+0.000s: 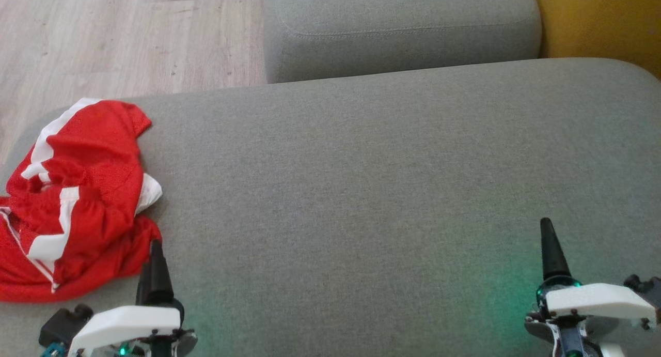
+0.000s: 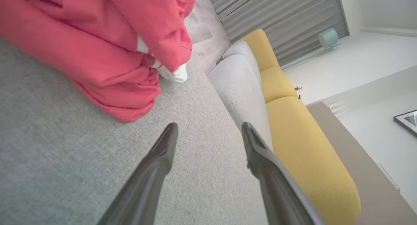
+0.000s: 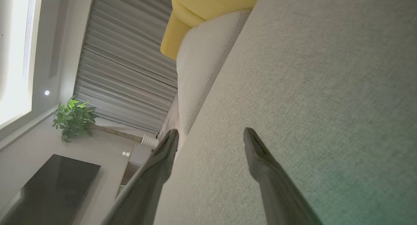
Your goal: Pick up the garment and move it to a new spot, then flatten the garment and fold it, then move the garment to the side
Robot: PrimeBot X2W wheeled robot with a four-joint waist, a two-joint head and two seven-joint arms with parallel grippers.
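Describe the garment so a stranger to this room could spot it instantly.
Find the wide grey cushion before the robot. At its left end lies a crumpled garment, beside the left gripper. It alone is bright red with white stripes against plain grey fabric.

L gripper (image 2: 209, 125) & R gripper (image 3: 211, 130): two long dark tapered fingers (image 1: 551, 253) each, pointed tips. White plastic wrist covers (image 1: 599, 300) w/ small dark screws (image 1: 574, 311); black knobs (image 1: 64, 323) outboard; teal-green lights (image 1: 539, 293) at finger base.

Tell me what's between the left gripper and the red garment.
Just a bare stretch of grey cushion, shown in the left wrist view: the open left gripper sits short of the garment, not touching it.
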